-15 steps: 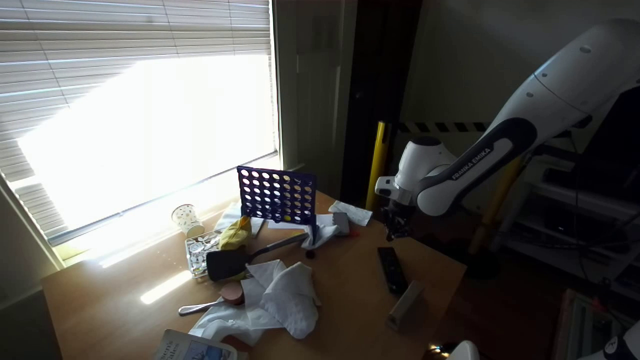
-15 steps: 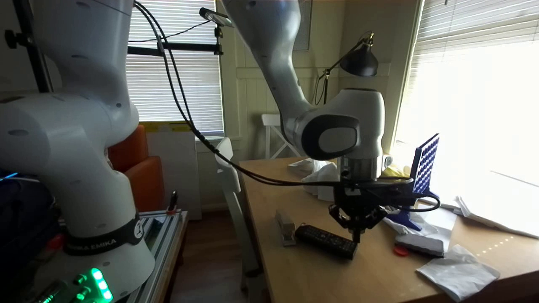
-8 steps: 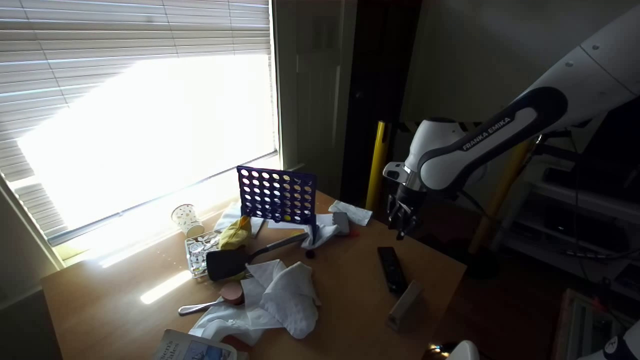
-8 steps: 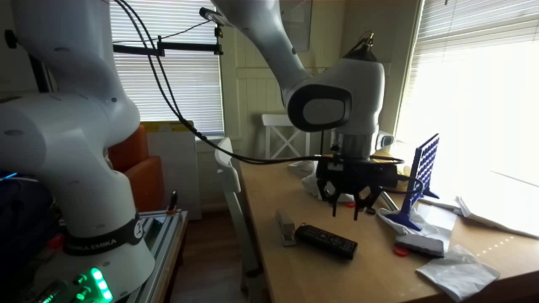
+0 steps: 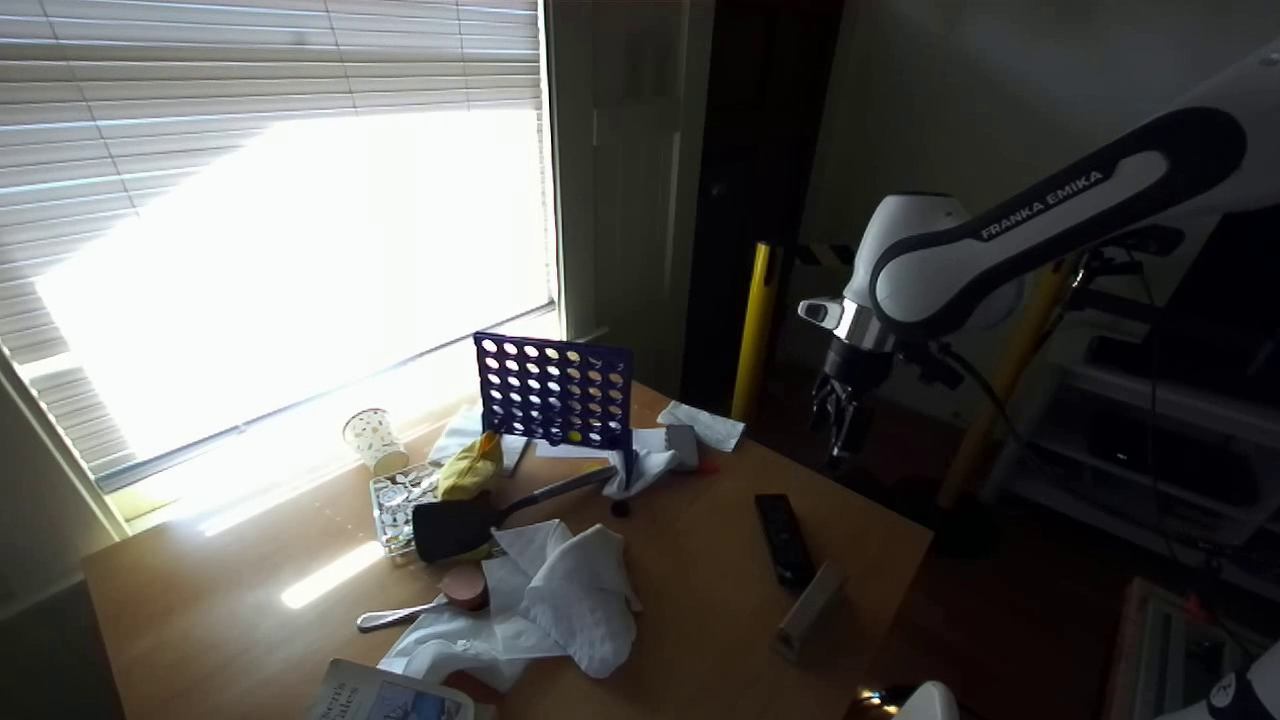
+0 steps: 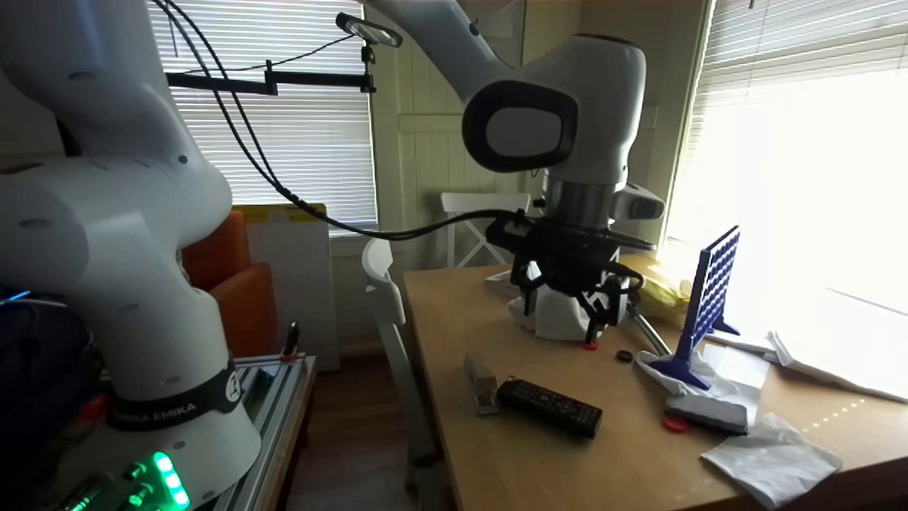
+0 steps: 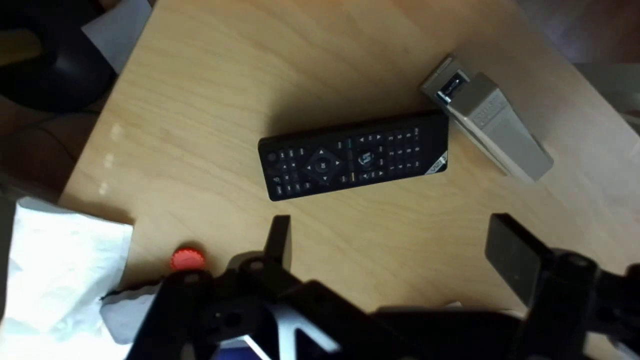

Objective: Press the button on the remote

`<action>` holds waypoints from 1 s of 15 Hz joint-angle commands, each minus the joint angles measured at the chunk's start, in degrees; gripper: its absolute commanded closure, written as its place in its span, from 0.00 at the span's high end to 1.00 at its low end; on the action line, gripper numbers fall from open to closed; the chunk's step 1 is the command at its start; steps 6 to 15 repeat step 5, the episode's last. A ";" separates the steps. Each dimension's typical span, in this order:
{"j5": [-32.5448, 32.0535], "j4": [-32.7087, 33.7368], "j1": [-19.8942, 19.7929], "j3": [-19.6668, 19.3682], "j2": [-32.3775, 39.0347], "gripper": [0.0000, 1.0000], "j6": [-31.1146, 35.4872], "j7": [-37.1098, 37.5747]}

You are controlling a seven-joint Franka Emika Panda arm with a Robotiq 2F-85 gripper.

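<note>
The black remote (image 7: 355,155) lies flat on the wooden table, buttons facing up, and shows whole in the wrist view. Its round OK button (image 7: 323,165) sits toward one end. Both exterior views also show the remote (image 5: 785,540) (image 6: 550,407). My gripper (image 7: 395,245) stands wide open, with only bare table visible between its fingers. It hangs well above the tabletop in an exterior view (image 6: 560,323), apart from the remote and touching nothing.
A grey-beige stapler (image 7: 500,125) lies against one end of the remote. The blue grid rack (image 6: 711,298) stands upright near the window. A red cap (image 7: 187,260), a grey block (image 6: 706,411), crumpled white tissue (image 5: 580,600) and a black spatula (image 5: 455,528) are also on the table.
My gripper has lifted up from beside the remote's end and drawn away from it, and its fingers have spread from shut to wide open. The remote lies where it was.
</note>
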 commanded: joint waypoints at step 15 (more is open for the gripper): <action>-0.25 -0.73 3.05 -3.50 -0.73 1.00 -0.28 3.19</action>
